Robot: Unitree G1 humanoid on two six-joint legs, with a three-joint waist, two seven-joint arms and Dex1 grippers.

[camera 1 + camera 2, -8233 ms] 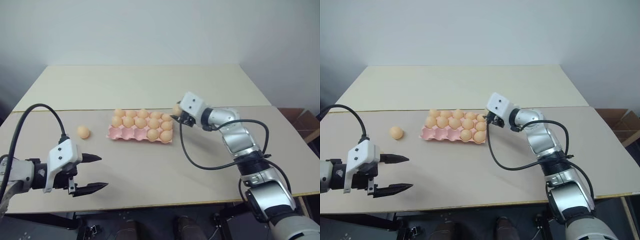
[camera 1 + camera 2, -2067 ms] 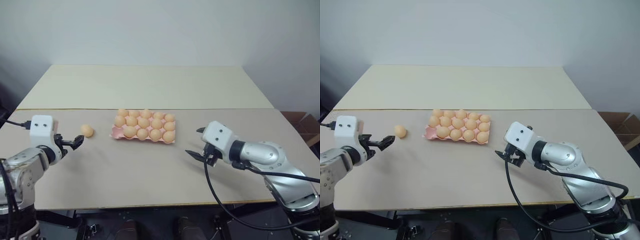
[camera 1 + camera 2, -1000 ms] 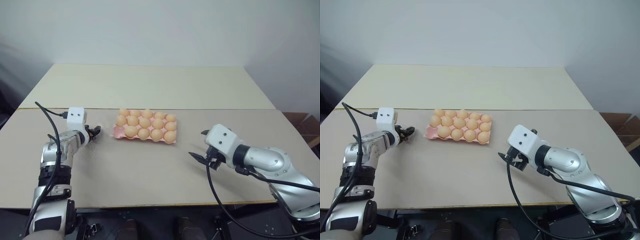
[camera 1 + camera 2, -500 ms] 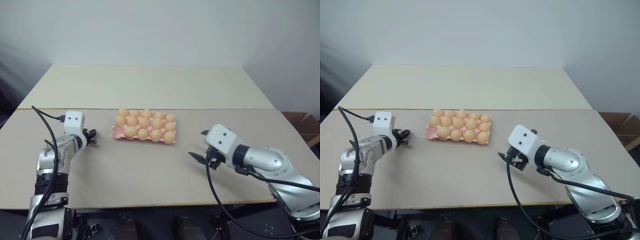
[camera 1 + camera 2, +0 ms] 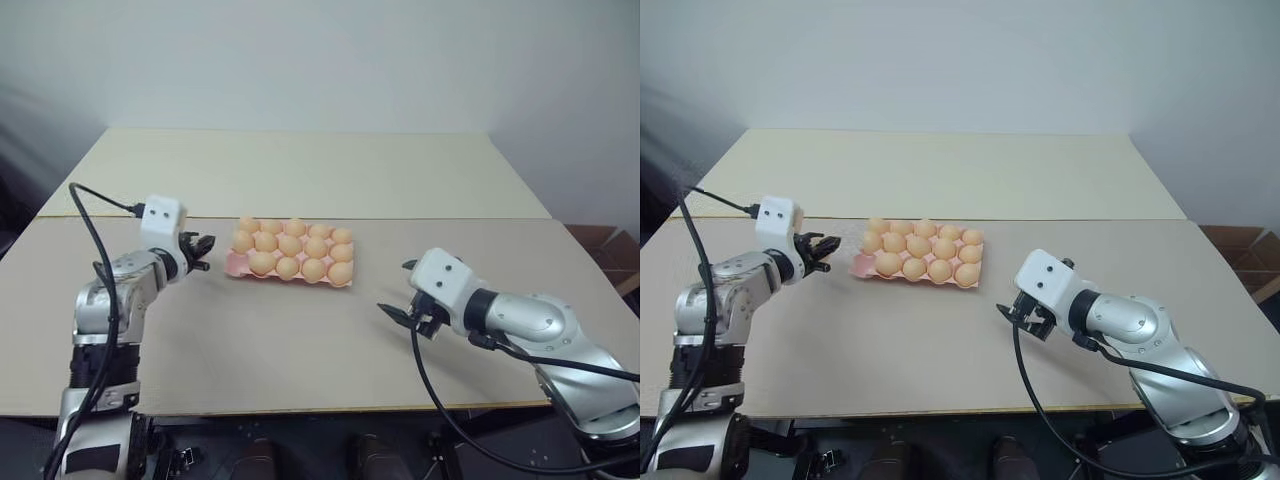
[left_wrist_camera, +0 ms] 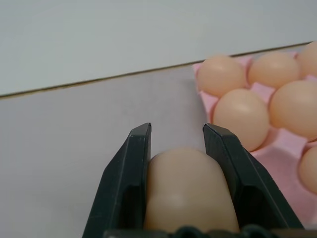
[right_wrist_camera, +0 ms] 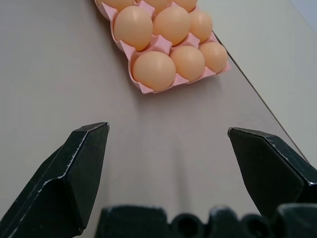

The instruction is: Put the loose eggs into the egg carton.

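The pink egg carton (image 5: 233, 265) lies mid-table with several tan eggs (image 5: 288, 244) in its cups; its near-left corner cup shows bare pink. My left gripper (image 5: 200, 250) hovers just off the carton's left end, shut on one loose egg (image 6: 190, 193) that sits between its black fingers (image 6: 126, 173). The carton's left corner (image 6: 287, 153) lies just ahead of that egg. My right gripper (image 5: 397, 288) stands open over bare table to the right of the carton, with nothing between its fingers (image 7: 74, 168), facing the carton's right end (image 7: 148, 89).
The table is two beige boards joined along a seam (image 5: 450, 217) just behind the carton. Its front edge (image 5: 300, 408) runs close to me. A cardboard box (image 5: 605, 250) stands on the floor at the right.
My left gripper has closed on the egg and moved right, up to the carton's left end. The right arm has drawn back from the carton and opened its gripper.
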